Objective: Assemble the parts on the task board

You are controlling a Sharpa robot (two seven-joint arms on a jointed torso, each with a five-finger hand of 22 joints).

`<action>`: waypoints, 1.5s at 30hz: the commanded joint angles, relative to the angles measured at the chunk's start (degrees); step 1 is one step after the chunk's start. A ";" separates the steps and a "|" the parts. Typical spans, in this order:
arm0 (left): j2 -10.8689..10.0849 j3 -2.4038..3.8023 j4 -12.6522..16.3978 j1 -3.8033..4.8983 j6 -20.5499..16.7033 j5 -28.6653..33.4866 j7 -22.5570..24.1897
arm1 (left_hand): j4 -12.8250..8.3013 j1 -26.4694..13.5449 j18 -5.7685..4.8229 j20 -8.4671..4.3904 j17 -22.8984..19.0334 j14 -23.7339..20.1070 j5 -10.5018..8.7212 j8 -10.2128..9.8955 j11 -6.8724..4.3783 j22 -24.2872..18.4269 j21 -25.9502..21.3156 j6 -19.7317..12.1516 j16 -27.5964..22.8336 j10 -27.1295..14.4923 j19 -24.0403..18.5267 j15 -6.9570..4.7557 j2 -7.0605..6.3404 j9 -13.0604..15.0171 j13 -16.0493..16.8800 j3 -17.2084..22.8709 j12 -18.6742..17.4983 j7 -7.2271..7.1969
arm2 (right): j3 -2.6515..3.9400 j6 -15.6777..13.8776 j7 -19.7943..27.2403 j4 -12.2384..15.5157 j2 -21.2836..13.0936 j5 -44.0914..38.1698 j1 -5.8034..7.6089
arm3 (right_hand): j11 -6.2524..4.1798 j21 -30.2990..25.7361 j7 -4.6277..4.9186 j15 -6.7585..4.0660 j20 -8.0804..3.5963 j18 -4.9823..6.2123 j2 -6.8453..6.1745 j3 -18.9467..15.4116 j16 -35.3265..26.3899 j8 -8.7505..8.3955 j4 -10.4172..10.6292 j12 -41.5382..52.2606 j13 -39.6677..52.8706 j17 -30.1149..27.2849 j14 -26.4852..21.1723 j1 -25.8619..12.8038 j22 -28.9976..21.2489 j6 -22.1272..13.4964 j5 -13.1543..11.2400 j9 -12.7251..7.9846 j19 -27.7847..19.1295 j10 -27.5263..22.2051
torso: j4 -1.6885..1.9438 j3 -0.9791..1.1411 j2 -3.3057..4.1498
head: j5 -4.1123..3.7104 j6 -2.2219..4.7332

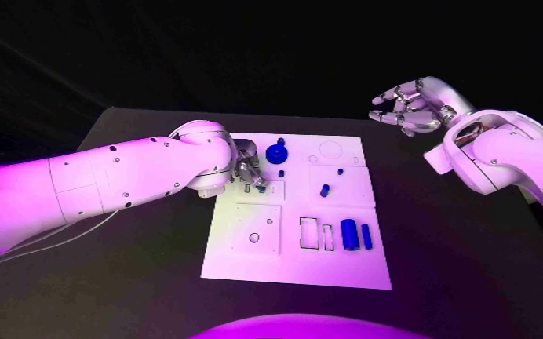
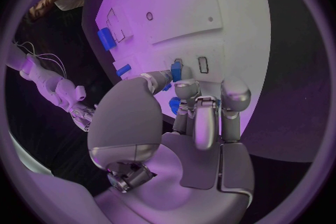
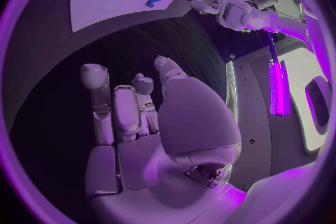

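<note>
Left hand [image 1: 247,171] down on the task board [image 1: 297,264] at its upper-left area, fingers pinching a small blue part [image 2: 176,71] beside a slot. Blue round part [image 1: 276,153] just right of it; 2 blue bars [image 1: 356,235] beside the empty lower-right outlines. Right hand [image 1: 405,108] off the board, raised, fingers loosely curled, holding nothing.

A black table [image 1: 136,276] with a matte top carries everything, and its far edge meets a dark background. A thin pale cable [image 1: 51,238] hangs from the left arm, in loose curves. Beside the table stands a pale panel with a glowing strip [image 3: 277,89].
</note>
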 commanded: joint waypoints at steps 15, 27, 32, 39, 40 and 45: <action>0.07 -0.07 0.10 -0.21 4.42 -1.65 -0.39 | -8.71 -0.37 -1.04 -0.14 10.36 4.68 0.18 0.54 -0.05 0.30 0.37 0.54 0.30 0.63 0.47 -0.39 0.53 0.15 0.39 8.65 0.60 -0.96 | 0.01 0.85 0.07 -0.09 0.11 -0.54 -0.04 | -0.26 -0.22 0.06 -0.02 0.08 0.97 -0.24 0.03 -0.34 0.24 0.30 0.22 0.03 0.09 0.27 0.16 -0.03 0.53 0.50 -0.08 0.29 -0.08 | 0.01 0.00 -0.03 | 0.06 -0.36; 0.09 -0.07 0.18 -0.21 4.76 -1.66 -0.40 | -8.72 -0.42 -1.04 -0.14 10.36 4.68 0.18 0.59 -0.06 0.31 0.37 0.55 0.30 0.67 0.47 -0.40 0.54 0.17 0.44 8.62 0.66 -0.98 | 0.01 0.92 0.13 -0.23 0.26 -0.54 -0.08 | -0.26 -0.22 0.06 -0.02 0.08 0.97 -0.24 0.03 -0.34 0.24 0.30 0.22 0.03 0.09 0.27 0.16 -0.03 0.53 0.50 -0.08 0.29 -0.08 | 0.02 0.00 -0.01 | 0.12 -0.41; 0.13 -0.07 0.18 -0.20 4.85 -1.62 -0.40 | -8.41 -1.16 -1.06 -0.19 10.38 4.69 0.15 0.96 -0.14 0.35 0.37 0.66 0.30 0.92 0.50 -0.46 0.85 0.24 0.73 8.34 1.04 -1.11 | 0.01 0.92 0.14 -0.24 0.28 -0.54 -0.10 | -0.26 -0.22 0.06 -0.02 0.08 0.97 -0.24 0.03 -0.34 0.24 0.30 0.22 0.03 0.09 0.27 0.16 -0.03 0.53 0.50 -0.08 0.29 -0.08 | -0.01 0.05 0.00 | 0.14 -0.47; 0.31 -0.07 0.05 -0.20 5.04 -1.50 -0.38 | -6.17 -4.59 -1.12 -0.33 10.43 4.71 0.01 1.68 -0.45 0.57 0.39 1.04 0.32 1.33 0.70 -0.66 1.27 0.06 1.37 5.57 1.94 -1.59 | 0.01 0.93 0.16 -0.24 0.29 -0.54 -0.11 | -0.27 -0.42 0.05 -0.02 0.08 1.00 -0.24 0.04 -0.46 0.27 0.38 0.17 -0.07 -0.03 0.24 0.13 -0.14 0.55 0.62 -0.08 0.24 -0.13 | -0.01 0.05 -0.02 | 0.12 -0.54; 0.35 -0.07 0.02 -0.20 5.07 -1.49 -0.38 | -5.90 -4.97 -1.13 -0.37 10.43 4.71 0.03 1.74 -0.50 0.62 0.39 1.09 0.32 1.35 0.74 -0.71 1.30 -0.01 1.45 5.16 2.05 -1.66 | 0.01 0.94 0.16 -0.24 0.29 -0.54 -0.11 | -0.27 -0.42 0.05 -0.02 0.08 1.00 -0.24 0.04 -0.46 0.27 0.38 0.17 -0.07 -0.03 0.24 0.13 -0.14 0.55 0.62 -0.08 0.24 -0.13 | -0.03 0.04 -0.04 | 0.14 -0.54; 0.48 -0.07 -0.12 -0.19 5.27 -1.48 -0.38 | -4.97 -6.09 -1.19 -0.47 10.48 4.73 0.03 1.91 -0.60 0.92 0.50 1.33 0.34 1.45 0.97 -0.81 1.55 -0.27 1.76 3.91 2.44 -1.79 | 0.01 0.97 0.17 -0.24 0.28 -0.54 -0.11 | -0.27 -0.42 0.05 -0.02 0.08 1.00 -0.24 0.04 -0.46 0.27 0.38 0.17 -0.07 -0.03 0.24 0.13 -0.14 0.55 0.62 -0.08 0.24 -0.13 | -0.05 0.03 -0.07 | 0.04 -0.57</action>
